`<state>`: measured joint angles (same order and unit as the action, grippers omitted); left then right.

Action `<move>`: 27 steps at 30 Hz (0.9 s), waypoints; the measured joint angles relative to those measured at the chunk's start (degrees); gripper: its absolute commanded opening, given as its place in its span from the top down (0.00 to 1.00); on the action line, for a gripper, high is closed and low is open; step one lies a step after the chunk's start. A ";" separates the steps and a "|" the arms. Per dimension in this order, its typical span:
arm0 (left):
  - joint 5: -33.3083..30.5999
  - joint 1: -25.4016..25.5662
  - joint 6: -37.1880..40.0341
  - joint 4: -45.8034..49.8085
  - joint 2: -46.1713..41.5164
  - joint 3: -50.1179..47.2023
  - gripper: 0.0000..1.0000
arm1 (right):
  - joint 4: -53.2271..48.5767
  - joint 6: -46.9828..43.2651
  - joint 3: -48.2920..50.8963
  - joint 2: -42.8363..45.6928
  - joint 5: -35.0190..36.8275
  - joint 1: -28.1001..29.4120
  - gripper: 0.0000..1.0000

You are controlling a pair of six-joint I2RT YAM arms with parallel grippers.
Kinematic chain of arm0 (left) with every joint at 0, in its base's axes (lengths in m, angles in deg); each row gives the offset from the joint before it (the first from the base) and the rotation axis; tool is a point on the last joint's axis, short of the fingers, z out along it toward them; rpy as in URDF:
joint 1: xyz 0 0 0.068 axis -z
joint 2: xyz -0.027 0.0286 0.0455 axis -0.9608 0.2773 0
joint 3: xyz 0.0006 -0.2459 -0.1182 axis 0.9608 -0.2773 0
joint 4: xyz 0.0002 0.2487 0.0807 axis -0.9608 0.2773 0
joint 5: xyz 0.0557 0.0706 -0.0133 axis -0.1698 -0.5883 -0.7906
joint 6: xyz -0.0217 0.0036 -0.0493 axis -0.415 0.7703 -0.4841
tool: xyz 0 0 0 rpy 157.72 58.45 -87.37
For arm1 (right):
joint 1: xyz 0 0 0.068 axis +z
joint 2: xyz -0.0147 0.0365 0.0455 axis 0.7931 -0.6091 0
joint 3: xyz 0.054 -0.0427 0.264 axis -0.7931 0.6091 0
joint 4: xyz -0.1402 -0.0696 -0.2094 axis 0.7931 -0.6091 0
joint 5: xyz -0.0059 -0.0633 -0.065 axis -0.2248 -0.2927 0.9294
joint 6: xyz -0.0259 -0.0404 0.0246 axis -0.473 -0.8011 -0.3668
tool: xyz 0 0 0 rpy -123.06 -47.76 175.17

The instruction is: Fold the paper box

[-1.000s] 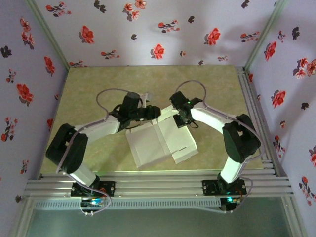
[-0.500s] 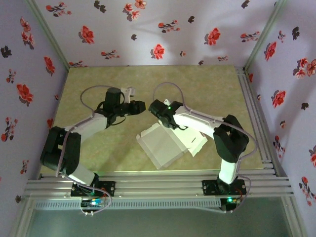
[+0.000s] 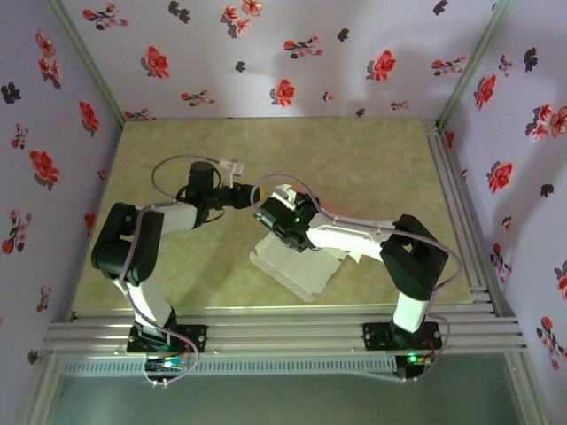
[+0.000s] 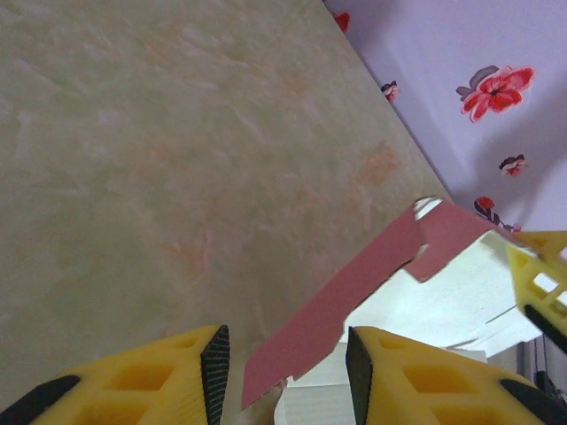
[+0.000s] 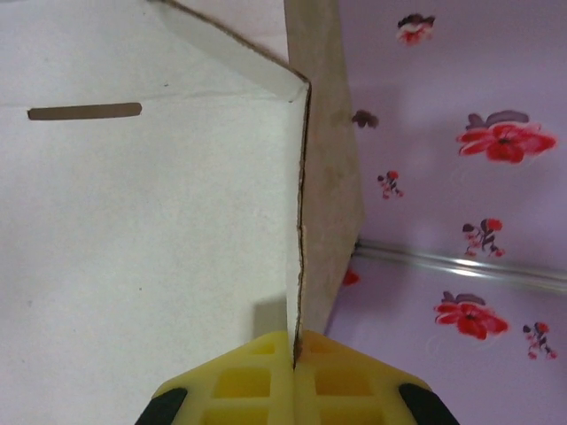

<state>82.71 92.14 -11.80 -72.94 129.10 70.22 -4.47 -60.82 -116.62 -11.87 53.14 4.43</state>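
A: Top external: thin card paper box (image 3: 297, 266), pale grey-white with salmon-pink backing, sits part-raised on the mottled green-beige table (image 3: 381, 159), near centre. Grips?
B: Wrist view shows right gripper (image 5: 294, 352) clenched on a raised panel's edge. Just beyond, left gripper (image 4: 283, 365) has jaws apart, pink flap (image 4: 354, 292) in the gap, not pinched
A: Step?
B: Raising the walls, I judge. Next, left must close on that flap and fold it inward while right steadies
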 measured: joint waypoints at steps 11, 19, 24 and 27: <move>2.84 -0.15 -0.59 -7.37 5.29 -1.03 0.56 | 15.98 -9.66 5.53 0.52 -0.07 0.00 0.97; 2.69 -0.15 1.99 -2.75 6.36 1.44 0.55 | 19.15 -11.43 6.27 0.52 -1.09 -0.02 0.97; 2.73 0.33 3.10 -0.48 6.43 2.78 0.53 | 19.41 -11.39 6.36 0.52 -1.86 -0.61 0.97; 2.84 0.98 3.98 0.52 6.43 3.63 0.53 | 19.28 -10.95 6.36 0.55 -3.04 -1.25 0.98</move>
<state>85.55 93.12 -7.83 -72.41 135.53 73.85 14.81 -71.77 -110.26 -11.33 50.10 3.19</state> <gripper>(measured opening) 0.469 0.060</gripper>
